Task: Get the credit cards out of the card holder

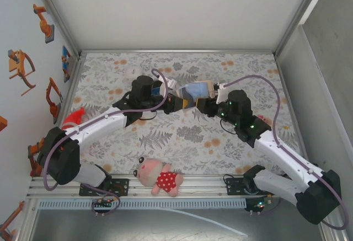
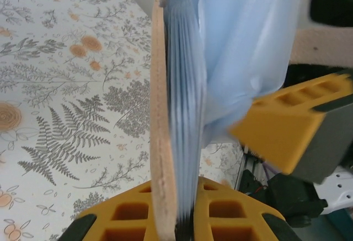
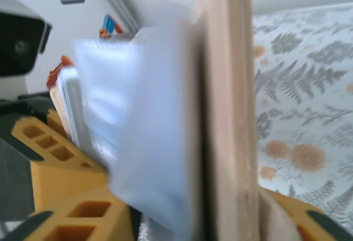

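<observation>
Floral tablecloth [image 1: 182, 139]; white back wall [image 1: 176, 9]; aluminium frame rail [image 1: 176, 50].

One tan leather folding card holder [image 1: 196, 91], two white-and-black robot arms [image 1: 99, 124] [image 1: 278, 153], one pink plush toy [image 1: 157, 177] in a red spotted dress, one small red plastic object [image 1: 74, 117]

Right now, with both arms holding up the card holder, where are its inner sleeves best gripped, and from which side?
Probably the free edge of the blue-grey sleeves, approached from the side facing away from the tan cover. The left gripper clamps cover and sleeves at one end, so they fan apart only toward the far, open end.
</observation>
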`<state>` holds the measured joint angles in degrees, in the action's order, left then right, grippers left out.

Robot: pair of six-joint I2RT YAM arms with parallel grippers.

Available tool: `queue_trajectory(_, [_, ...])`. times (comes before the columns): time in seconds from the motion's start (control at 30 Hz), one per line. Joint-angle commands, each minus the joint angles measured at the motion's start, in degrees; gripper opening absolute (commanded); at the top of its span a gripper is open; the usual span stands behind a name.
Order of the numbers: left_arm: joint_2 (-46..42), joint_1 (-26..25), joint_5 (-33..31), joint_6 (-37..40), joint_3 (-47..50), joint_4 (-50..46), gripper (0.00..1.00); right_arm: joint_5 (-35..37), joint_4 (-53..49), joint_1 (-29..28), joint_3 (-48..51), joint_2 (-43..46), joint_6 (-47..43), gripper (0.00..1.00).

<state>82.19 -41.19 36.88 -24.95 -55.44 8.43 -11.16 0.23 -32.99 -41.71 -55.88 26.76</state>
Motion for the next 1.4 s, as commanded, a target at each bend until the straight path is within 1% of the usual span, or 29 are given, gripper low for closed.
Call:
queue_trajectory(0.0, [-1.8, -0.4, -0.9, 2.9, -2.1, -3.4, 0.09, 6.8, -0.6, 1.0, 1.1, 2.8, 0.9, 0.46])
queue_trajectory(0.17, [-2.4, -0.4, -3.7, 5.3, -3.8, -8.7, 0.09, 12.3, -5.3, 2.1, 0.9, 5.3, 1.2, 0.52])
queue_trajectory(0.27, [-2.0, -0.4, -7.6, 6.6, -6.4, -14.6, 0.08, 15.1, -9.5, 2.4, -0.5, 5.9, 0.9, 0.56])
queue_trajectory(0.33, [-1.4, -0.5, -13.1, 7.5, -9.2, -20.9, 0.07, 16.1, -11.6, 2.4, -1.5, 6.2, 0.7, 0.59])
queue_trajectory(0.4, [0.2, -0.9, -20.9, 8.3, -13.5, -29.0, 0.05, 16.8, -13.2, 2.4, -2.0, 6.7, 0.7, 0.62])
queue_trajectory(0.5, [3.1, -3.1, -30.0, 10.2, -20.4, -38.7, 0.05, 17.1, -14.9, 2.4, -2.8, 7.0, 0.7, 0.65])
queue_trajectory(0.63, [8.0, -7.5, -37.9, 12.0, -28.0, -46.2, 0.05, 16.2, -16.7, 2.4, -3.9, 6.4, 1.7, 0.66])
queue_trajectory(0.73, [12.4, -10.5, -44.1, 12.5, -33.7, -51.5, 0.05, 13.2, -16.8, 2.5, -4.4, 6.2, 2.4, 0.65])
queue_trajectory(0.8, [15.0, -11.6, -47.8, 12.5, -36.7, -54.5, 0.05, 11.1, -16.2, 2.5, -4.5, 6.5, 2.7, 0.65])
queue_trajectory(0.87, [16.5, -11.9, -48.1, 12.2, -37.9, -55.3, 0.05, 9.2, -15.1, 2.5, -4.3, 6.9, 3.2, 0.65])
queue_trajectory(0.97, [17.1, -11.9, -45.8, 11.7, -37.9, -54.2, 0.05, 5.8, -13.4, 2.5, -3.9, 6.7, 3.8, 0.63])
queue_trajectory(1.13, [16.5, -11.8, -43.8, 11.2, -36.7, -51.8, 0.05, 4.9, -12.3, 2.6, -3.6, 5.3, 4.8, 0.6])
queue_trajectory(1.2, [15.9, -11.4, -42.0, 10.7, -35.4, -50.4, 0.04, 4.9, -12.2, 2.6, -3.5, 4.7, 4.8, 0.59])
queue_trajectory(1.3, [14.4, -9.5, -36.1, 8.3, -31.8, -46.9, 0.04, 5.4, -12.4, 2.8, -3.8, 3.8, 4.9, 0.55])
queue_trajectory(1.37, [13.3, -7.5, -30.4, 5.6, -28.3, -43.4, 0.04, 6.2, -13.1, 2.9, -4.3, 3.2, 5.0, 0.51])
